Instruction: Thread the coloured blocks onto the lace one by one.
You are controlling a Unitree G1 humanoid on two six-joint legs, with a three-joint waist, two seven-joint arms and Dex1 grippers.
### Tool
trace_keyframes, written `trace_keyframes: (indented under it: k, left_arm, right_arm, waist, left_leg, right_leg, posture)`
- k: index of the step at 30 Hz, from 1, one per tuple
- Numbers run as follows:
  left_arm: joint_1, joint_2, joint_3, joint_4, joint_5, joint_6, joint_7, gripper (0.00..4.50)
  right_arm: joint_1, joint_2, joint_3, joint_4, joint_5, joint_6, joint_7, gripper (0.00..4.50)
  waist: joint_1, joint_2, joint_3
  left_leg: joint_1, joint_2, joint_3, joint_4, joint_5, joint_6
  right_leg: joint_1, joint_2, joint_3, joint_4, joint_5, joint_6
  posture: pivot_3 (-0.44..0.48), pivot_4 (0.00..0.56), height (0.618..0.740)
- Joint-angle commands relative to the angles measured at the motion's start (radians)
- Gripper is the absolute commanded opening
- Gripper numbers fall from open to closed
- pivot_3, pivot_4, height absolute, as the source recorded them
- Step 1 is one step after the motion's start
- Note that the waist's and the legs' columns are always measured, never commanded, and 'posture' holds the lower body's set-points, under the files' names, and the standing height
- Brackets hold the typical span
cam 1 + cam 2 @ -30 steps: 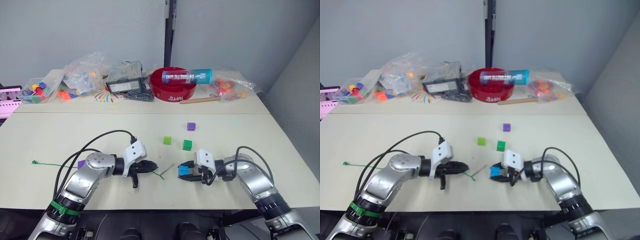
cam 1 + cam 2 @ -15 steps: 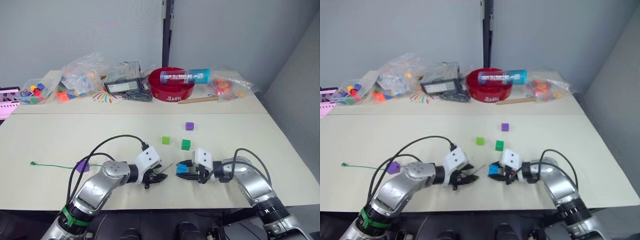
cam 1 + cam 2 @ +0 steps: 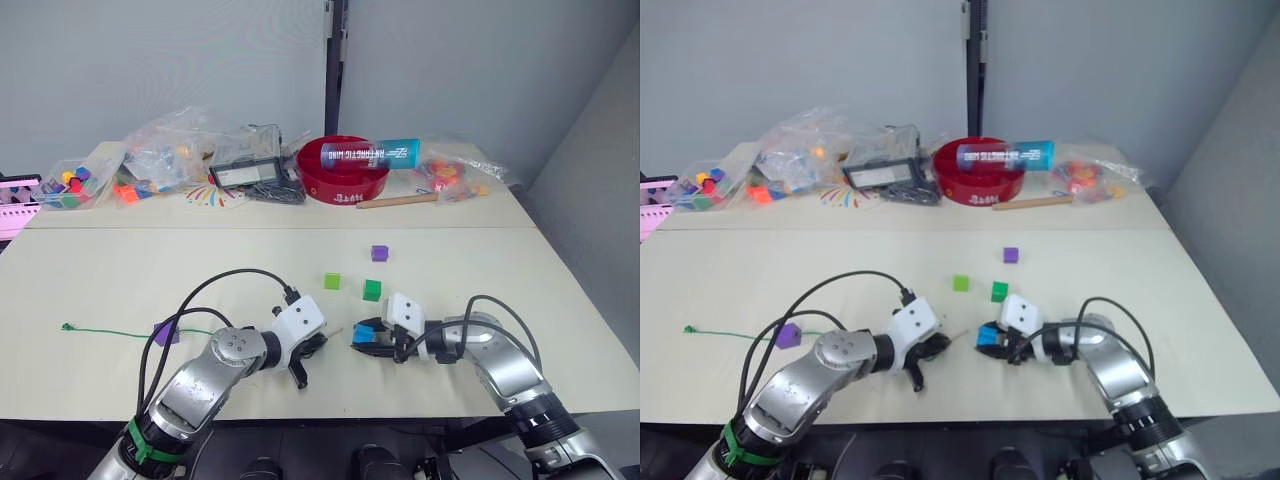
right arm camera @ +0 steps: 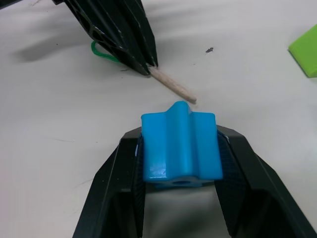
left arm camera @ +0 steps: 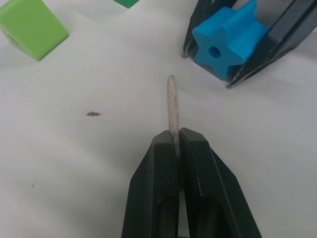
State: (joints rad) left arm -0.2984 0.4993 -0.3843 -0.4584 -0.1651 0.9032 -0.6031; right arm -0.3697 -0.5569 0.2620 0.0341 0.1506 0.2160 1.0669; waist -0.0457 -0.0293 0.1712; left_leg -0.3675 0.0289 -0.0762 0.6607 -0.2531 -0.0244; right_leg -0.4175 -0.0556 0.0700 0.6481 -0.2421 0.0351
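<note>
My right gripper (image 4: pixel 179 136) is shut on a sky blue block (image 4: pixel 181 146), held just above the table near its front edge (image 3: pixel 365 331). My left gripper (image 5: pixel 179 136) is shut on the lace's pale stiff tip (image 5: pixel 172 99), which points toward the block's hole (image 5: pixel 214 50) with a short gap between them. The green lace (image 3: pixel 100 330) trails off to the left across the table. Loose on the table lie a light green block (image 3: pixel 333 281), a darker green block (image 3: pixel 372 290) and one purple block; another purple block is on the lace at the left.
Along the back of the table (image 3: pixel 120 270) stand a red bowl (image 3: pixel 345 180) with a tube lying on it, clear bags of toy pieces (image 3: pixel 165 150), a black device (image 3: pixel 245 172) and a wooden stick (image 3: pixel 398 201).
My left gripper has moved right to the lace tip and now sits close to the blue block. The right gripper has shifted only slightly.
</note>
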Motion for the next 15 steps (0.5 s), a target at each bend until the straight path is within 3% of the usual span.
trace_keyframes:
  k: [1, 3, 5, 10, 15]
  left_arm:
    - [0.014, -0.003, 0.011, 0.055, -0.049, 0.010, -0.048, 0.04]
    - [-0.039, 0.010, 0.112, 0.085, -0.135, -0.006, -0.131, 0.04]
    - [-0.072, 0.061, 0.144, 0.097, -0.172, -0.013, -0.204, 0.04]
    - [-0.099, 0.182, 0.105, 0.081, -0.201, -0.026, -0.330, 0.04]
    - [-0.136, 0.181, 0.078, 0.067, -0.190, -0.060, -0.343, 0.04]
  right_arm:
    - [-0.014, -0.004, -0.013, 0.016, -0.002, -0.019, 0.004, 1.37]
    - [-0.031, -0.002, -0.002, 0.039, 0.007, -0.041, 0.040, 1.37]
    - [-0.044, -0.003, 0.007, 0.055, 0.009, -0.062, 0.073, 1.37]
    - [-0.069, -0.007, 0.015, 0.095, 0.005, -0.106, 0.137, 1.37]
    - [-0.094, 0.000, 0.039, 0.121, -0.009, -0.139, 0.185, 1.37]
  waist:
    - [0.000, 0.000, 0.000]
    - [0.000, 0.000, 0.000]
    - [-0.002, 0.000, 0.000]
    - [0.000, 0.000, 0.000]
    - [0.002, 0.000, 0.001]
  left_leg:
    - [0.000, 0.000, 0.000, 0.000, 0.000, 0.000]
    - [0.000, 0.000, 0.000, 0.000, 0.000, 0.000]
    - [-0.001, 0.000, 0.000, 0.000, 0.000, 0.000]
    - [-0.002, 0.000, 0.000, 0.000, 0.000, 0.000]
    - [-0.003, 0.000, 0.000, 0.000, 0.000, 0.000]
  right_leg:
    - [0.000, 0.000, 0.000, 0.000, 0.000, 0.000]
    - [0.000, 0.000, 0.000, 0.000, 0.000, 0.000]
    - [-0.001, 0.000, 0.000, 0.000, 0.000, 0.000]
    - [-0.003, 0.000, 0.000, -0.001, 0.000, 0.000]
    - [-0.003, 0.000, 0.000, -0.001, 0.000, 0.000]
  posture:
    - [0.000, 0.150, 0.731]
    - [0.000, 0.150, 0.731]
    - [0.000, 0.150, 0.731]
    - [0.000, 0.150, 0.731]
    - [0.000, 0.150, 0.731]
